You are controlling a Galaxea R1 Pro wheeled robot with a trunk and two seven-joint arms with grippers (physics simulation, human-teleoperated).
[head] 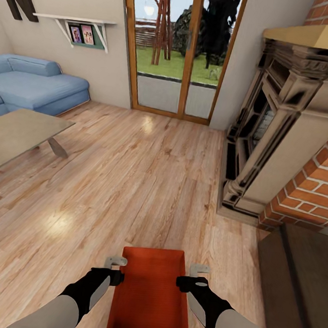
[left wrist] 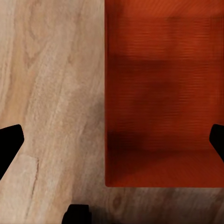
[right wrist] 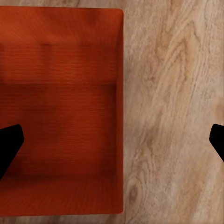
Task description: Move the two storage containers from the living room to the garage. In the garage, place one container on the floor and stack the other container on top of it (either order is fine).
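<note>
One orange-red storage container (head: pixel 150 296) sits between my two arms, low in the head view, over the living room's light wood plank floor (head: pixel 132 181). My left gripper (head: pixel 117 276) straddles its left long wall and my right gripper (head: pixel 186 283) straddles its right long wall. In the left wrist view the container (left wrist: pixel 163 93) lies under the left gripper (left wrist: pixel 114 140), whose fingertips are far apart. The right wrist view shows the same for the container (right wrist: pixel 60 107) and the right gripper (right wrist: pixel 114 140). Both are open. I cannot tell whether the container rests on the floor or hangs above it.
A brick-and-stone fireplace (head: pixel 289 121) stands at the right, with a dark low cabinet (head: pixel 302 289) in front of it. A blue sofa (head: pixel 35 87) and a low table (head: pixel 15 133) are at the left. A glass door (head: pixel 178 49) is straight ahead.
</note>
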